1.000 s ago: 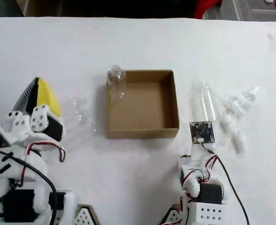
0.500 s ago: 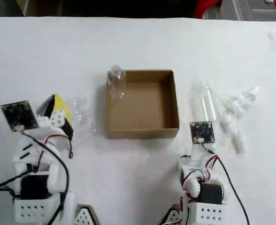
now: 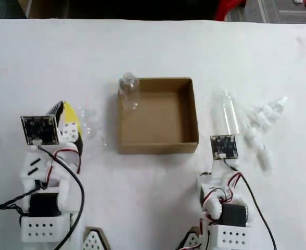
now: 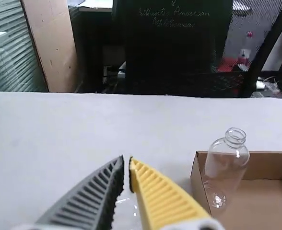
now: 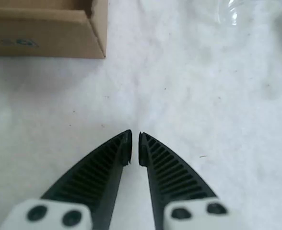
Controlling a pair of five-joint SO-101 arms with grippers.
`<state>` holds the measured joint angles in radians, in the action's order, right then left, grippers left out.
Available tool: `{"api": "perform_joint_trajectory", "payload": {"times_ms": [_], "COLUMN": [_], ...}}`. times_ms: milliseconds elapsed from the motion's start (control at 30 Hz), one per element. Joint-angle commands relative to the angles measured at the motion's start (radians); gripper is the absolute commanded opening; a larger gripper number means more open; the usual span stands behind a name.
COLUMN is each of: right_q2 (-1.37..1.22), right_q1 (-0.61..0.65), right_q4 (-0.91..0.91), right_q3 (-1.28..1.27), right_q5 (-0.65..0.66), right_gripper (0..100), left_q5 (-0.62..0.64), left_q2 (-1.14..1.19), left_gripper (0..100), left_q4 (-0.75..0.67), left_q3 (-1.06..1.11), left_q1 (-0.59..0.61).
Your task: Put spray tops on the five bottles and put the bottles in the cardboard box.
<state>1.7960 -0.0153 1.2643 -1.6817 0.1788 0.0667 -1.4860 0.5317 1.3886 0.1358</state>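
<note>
Since 1.0 s ago the left arm had swung round and drawn back. Left hand pointed up the desk, jaws nearly closed, holding nothing. Clear bottles lay beside it, count unclear. One upright bottle stood inside the cardboard box; the left wrist view showed its neck uncapped. Right hand: jaws narrow, empty. One lying bottle sat right of the box, spray tops heaped beyond.
</note>
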Motion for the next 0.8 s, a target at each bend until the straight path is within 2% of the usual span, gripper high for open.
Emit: {"api": "perform_joint_trajectory", "payload": {"times_ms": [0, 167, 400, 600, 767], "right_q2": [0.005, 0.005, 0.005, 0.005, 0.005], "right_q1": [-0.008, -0.008, -0.008, -0.008, -0.008], "right_q4": [0.005, 0.005, 0.005, 0.005, 0.005], "right_q3": [-0.009, -0.009, -0.009, -0.009, -0.009], "right_q5": [-0.005, -0.005, -0.005, -0.005, -0.005], "right_gripper": [1.6, 1.6, 1.6, 1.6, 1.6], "left_q5": [-0.035, -0.190, -0.183, -0.187, -0.187], "left_q2": [-0.015, -0.010, -0.008, -0.008, -0.010], "left_gripper": [8, 12, 12, 12, 12], "left_q4": [0.018, 0.021, 0.011, -0.084, -0.080], "left_q3": [-0.029, -0.029, -0.012, 0.060, 0.063], "left_q1": [-0.045, -0.134, -0.128, -0.133, -0.134]}}
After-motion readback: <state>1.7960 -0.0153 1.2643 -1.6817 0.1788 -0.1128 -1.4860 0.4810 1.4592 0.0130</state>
